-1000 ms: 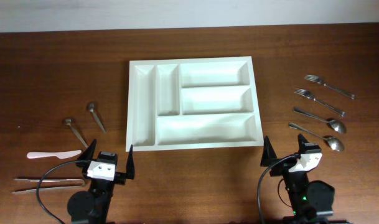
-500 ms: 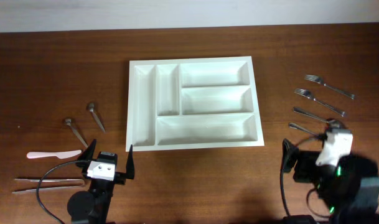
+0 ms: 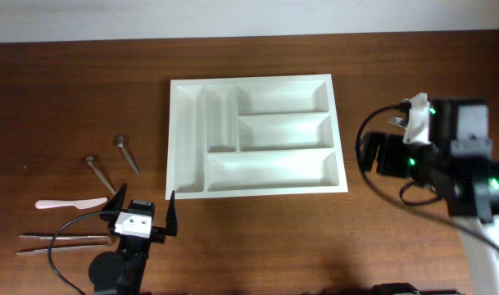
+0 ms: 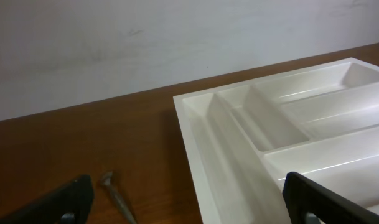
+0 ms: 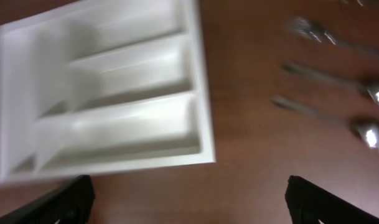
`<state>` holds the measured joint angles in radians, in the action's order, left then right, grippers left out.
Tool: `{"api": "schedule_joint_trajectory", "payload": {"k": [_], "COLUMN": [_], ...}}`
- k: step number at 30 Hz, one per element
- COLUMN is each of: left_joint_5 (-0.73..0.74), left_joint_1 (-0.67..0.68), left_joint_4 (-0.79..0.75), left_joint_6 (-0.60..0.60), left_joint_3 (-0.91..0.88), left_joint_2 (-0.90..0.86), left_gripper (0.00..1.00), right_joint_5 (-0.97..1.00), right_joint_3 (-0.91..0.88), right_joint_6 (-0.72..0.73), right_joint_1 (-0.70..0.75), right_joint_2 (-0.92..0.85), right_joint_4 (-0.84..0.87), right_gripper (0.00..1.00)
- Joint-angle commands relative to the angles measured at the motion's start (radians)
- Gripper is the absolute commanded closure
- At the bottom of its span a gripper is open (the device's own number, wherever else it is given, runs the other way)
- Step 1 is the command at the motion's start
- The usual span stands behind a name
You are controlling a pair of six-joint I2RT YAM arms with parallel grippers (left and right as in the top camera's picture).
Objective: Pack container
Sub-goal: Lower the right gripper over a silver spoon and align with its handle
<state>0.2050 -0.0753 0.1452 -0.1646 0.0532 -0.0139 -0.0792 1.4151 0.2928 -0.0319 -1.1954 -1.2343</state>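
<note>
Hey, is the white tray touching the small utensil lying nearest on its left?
Apart. The overhead view shows a strip of bare table between the tray and the utensil.

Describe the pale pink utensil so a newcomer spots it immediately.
Start at the white cutlery tray mid-table and look left of its near-left corner, past the left gripper. The pale pink utensil lies there, with two small metal spoons behind it and two thin metal utensils in front; it is the only piece that is not metal-coloured.
</note>
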Motion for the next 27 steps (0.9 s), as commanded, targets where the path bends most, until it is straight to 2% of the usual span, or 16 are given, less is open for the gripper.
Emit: {"api": "schedule_joint_trajectory", "payload": {"k": [1, 4, 7, 9, 12, 19, 27], "left_joint_5": [-0.003, -0.003, -0.003, -0.003, -0.003, -0.003, -0.003], "left_joint_1": [-0.006, -0.006, -0.006, -0.006, -0.006, -0.006, -0.006], "left_joint_4": [-0.003, -0.003, -0.003, -0.003, -0.003, -0.003, -0.003], "left_joint_6": [-0.01, -0.01, -0.01, -0.01, -0.01, -0.01, -0.01], "left_joint_3": [-0.01, -0.01, -0.01, -0.01, -0.01, -0.01, -0.01], "left_joint_2": [0.009, 0.009, 0.009, 0.009, 0.009, 0.009, 0.009], "left_gripper": [0.01, 0.01, 0.01, 0.01, 0.01, 0.01, 0.01], "right_joint_5": [0.254, 0.386, 0.369, 0.317, 0.289, 0.246, 0.161], "right_joint_3": [0.018, 0.017, 0.016, 0.016, 0.016, 0.014, 0.014], "right_joint_6": [0.39, 0.758, 1.009, 1.061, 1.062, 1.091, 1.299], "right_joint_1": [0.033, 0.121, 0.225, 0.282, 0.339, 0.402, 0.433], "right_joint_2": [-0.045, -0.087, -0.117, -0.134, -0.163, -0.281, -0.488], "right_joint_4": [-0.054, -0.188, -0.262, -0.245, -0.211, -0.206, -0.227], "right_gripper": [0.01, 0.01, 0.01, 0.01, 0.01, 0.01, 0.01]}}
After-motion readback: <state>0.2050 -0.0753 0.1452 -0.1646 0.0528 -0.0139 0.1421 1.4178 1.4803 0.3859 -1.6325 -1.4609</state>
